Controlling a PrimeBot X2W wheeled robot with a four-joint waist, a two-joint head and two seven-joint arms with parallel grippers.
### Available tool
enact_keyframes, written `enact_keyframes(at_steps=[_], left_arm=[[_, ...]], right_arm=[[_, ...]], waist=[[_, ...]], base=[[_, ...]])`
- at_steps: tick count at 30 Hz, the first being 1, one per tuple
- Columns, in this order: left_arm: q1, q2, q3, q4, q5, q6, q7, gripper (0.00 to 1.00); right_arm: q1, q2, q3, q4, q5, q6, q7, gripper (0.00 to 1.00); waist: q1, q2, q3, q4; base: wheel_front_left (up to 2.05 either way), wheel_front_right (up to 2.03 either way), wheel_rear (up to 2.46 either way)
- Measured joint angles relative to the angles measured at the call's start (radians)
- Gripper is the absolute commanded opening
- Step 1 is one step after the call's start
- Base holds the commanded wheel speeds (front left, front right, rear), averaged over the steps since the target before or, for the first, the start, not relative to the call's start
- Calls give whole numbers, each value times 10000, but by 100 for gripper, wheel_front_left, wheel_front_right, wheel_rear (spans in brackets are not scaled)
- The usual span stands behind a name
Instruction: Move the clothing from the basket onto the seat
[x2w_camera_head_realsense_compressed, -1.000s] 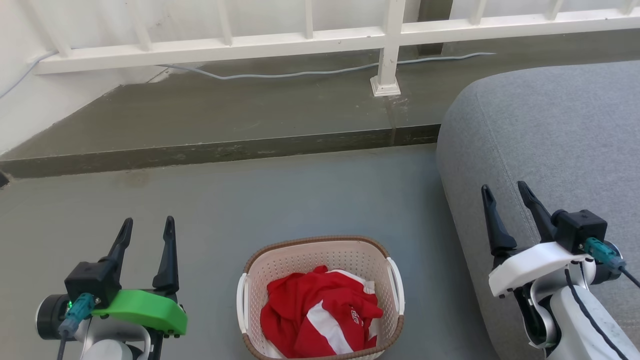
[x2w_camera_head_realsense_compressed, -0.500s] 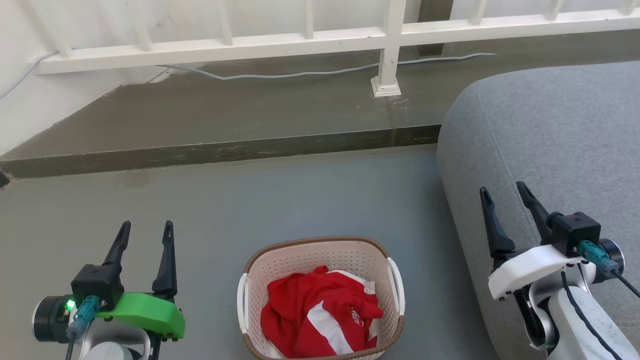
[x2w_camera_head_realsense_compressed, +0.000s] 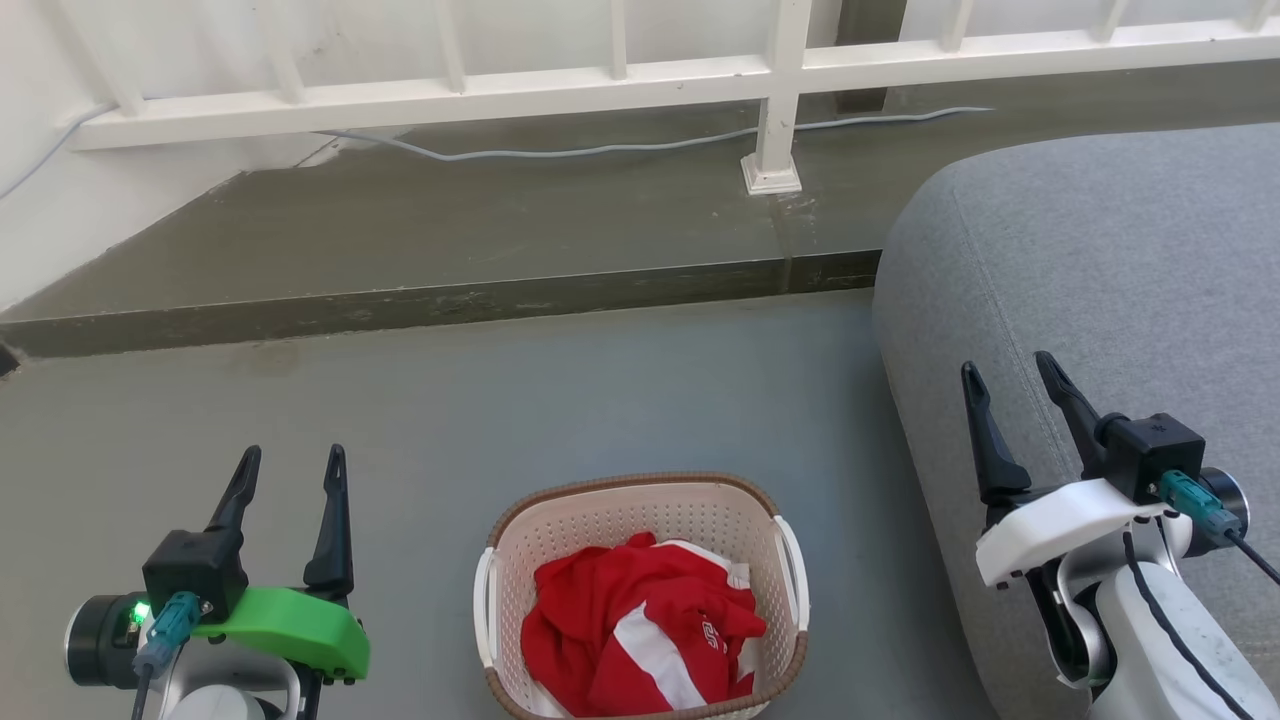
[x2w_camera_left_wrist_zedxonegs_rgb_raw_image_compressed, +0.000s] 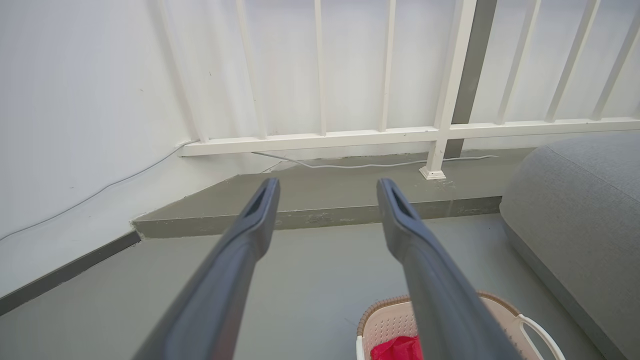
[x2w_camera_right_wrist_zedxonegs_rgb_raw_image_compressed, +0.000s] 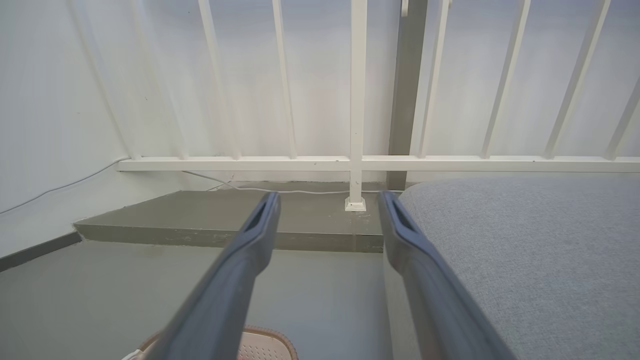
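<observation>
Bright-red striped fabric clothing (x2w_camera_head_realsense_compressed: 620, 620): unmoved in cream plastic basket (x2w_camera_head_realsense_compressed: 600, 522). Left end effector (x2w_camera_head_realsense_compressed: 293, 455), right end effector (x2w_camera_head_realsense_compressed: 1005, 365): open, barely shifted; pickup pending.

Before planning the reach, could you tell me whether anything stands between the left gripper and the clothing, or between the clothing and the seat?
Nothing visible does, save the basket wall. The clothing lies uncovered inside; only bare floor separates the basket from the left gripper and from the seat.
</observation>
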Motion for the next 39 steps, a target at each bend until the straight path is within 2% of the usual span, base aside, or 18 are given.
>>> enact_keyframes(at_steps=[17,28,39], left_arm=[[-100,-27,-128,-238,-56,-29,10,100],[-844,-387,-871,-284,-71,-441,366,100],[-2038,-848,-1833,936,42,-905,1277,100]], right_arm=[[-330,104,-121,-428,-38,98,-2,100],[-1131,288,-245,-1103,-48,100,-8,100],[-1971,669,-261,-1691,-69,104,-17,100]], waist=[[0,0,751,-197],[0,0,1968,-500],[0,0,3568,-1098]], base=[[0,0,0],[0,0,0],[0,0,0]])
